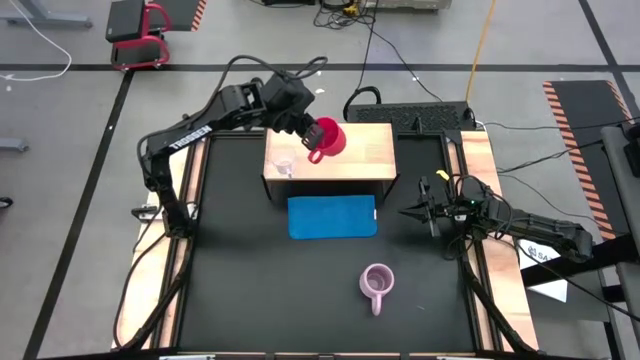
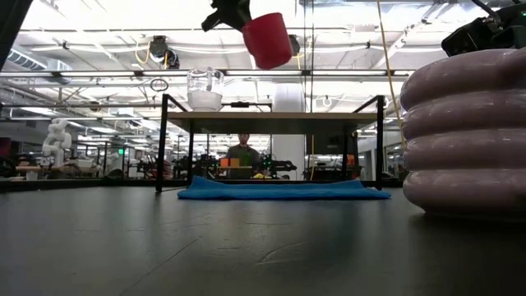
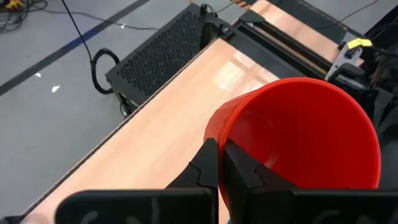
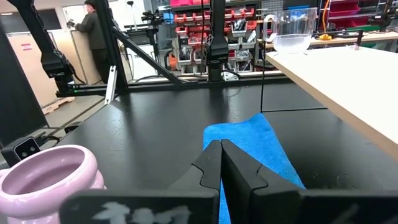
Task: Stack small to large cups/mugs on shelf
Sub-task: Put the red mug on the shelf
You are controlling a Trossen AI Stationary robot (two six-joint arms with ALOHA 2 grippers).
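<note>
Above the shelf (image 1: 345,160), the left gripper (image 1: 308,133) grips 1 red mug (image 1: 328,138) by its rim. Next, likely lowering it beside the glass cup (image 1: 283,166). Right gripper (image 1: 428,210) waits clenched, empty, at the table's right.

- The shelf (image 1: 355,160) top is bare toward its right end; the glass cup (image 1: 284,167) stands at its left front corner.
- The lilac mug (image 1: 376,283) stands alone near the worktop (image 1: 240,290) front, seemingly open around it.
</note>
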